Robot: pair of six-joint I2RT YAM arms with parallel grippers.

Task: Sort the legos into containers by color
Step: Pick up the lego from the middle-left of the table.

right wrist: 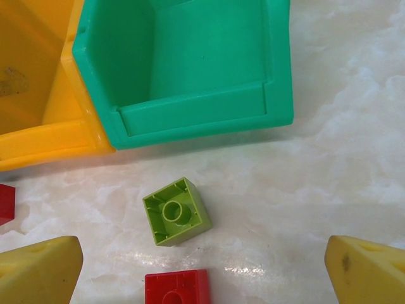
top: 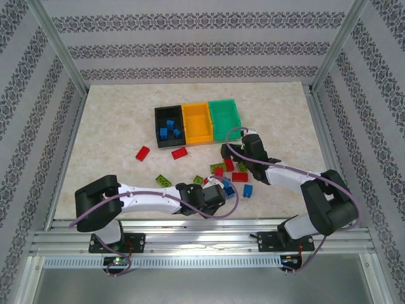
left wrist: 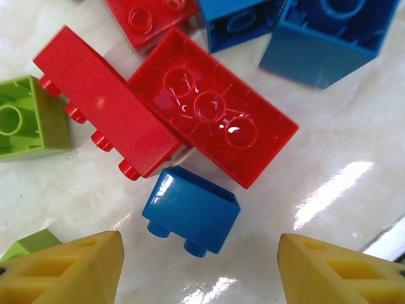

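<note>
My left gripper (left wrist: 199,273) hangs with its fingers apart and empty over the worktop (left wrist: 304,164). A small blue brick (left wrist: 191,210) lies on its side just ahead, between the fingers and just beside two red bricks (left wrist: 215,114). It looks light, rigid and glossy, so I would pinch its flat side walls, not the studs. Blue bricks lie in the black bin (top: 157,126). My right gripper (right wrist: 202,263) is spread wide over an upturned lime green brick (right wrist: 177,211) near the green bin (right wrist: 190,117).
</note>
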